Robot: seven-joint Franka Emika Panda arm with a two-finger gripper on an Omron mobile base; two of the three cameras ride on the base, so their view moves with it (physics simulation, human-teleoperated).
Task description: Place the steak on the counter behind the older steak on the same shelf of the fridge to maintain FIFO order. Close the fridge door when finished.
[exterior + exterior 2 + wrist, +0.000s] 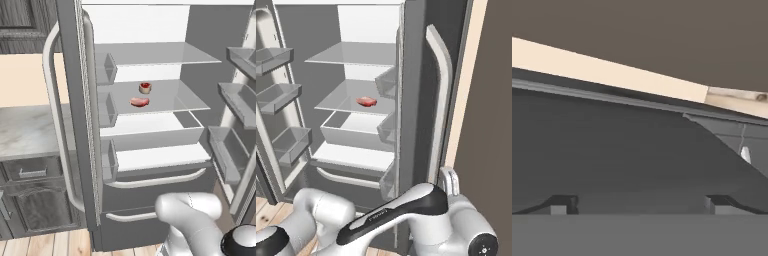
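Observation:
The fridge [195, 30] stands with both doors swung out. On its middle glass shelf the steak [145, 88], small, dark red and tan-rimmed, sits behind the older steak [139, 102], a flat pinkish slab [366, 101]. The counter [25, 130] lies left of the fridge with no meat on it. My gripper [637, 204] is open, its fingertips [559, 204] far apart with nothing between them. It faces a dark grey panel close up. In the right base view my arm [401, 210] bends low toward the outer side of the near door.
The left door [75, 100] with its long pale handle [55, 125] juts toward me; the right door and its handle [438, 100] stand right of the opening. The right door's bins [235, 125] hang at the right. Two drawers [150, 182] sit below. A beige wall strip [612, 70] crosses the hand view.

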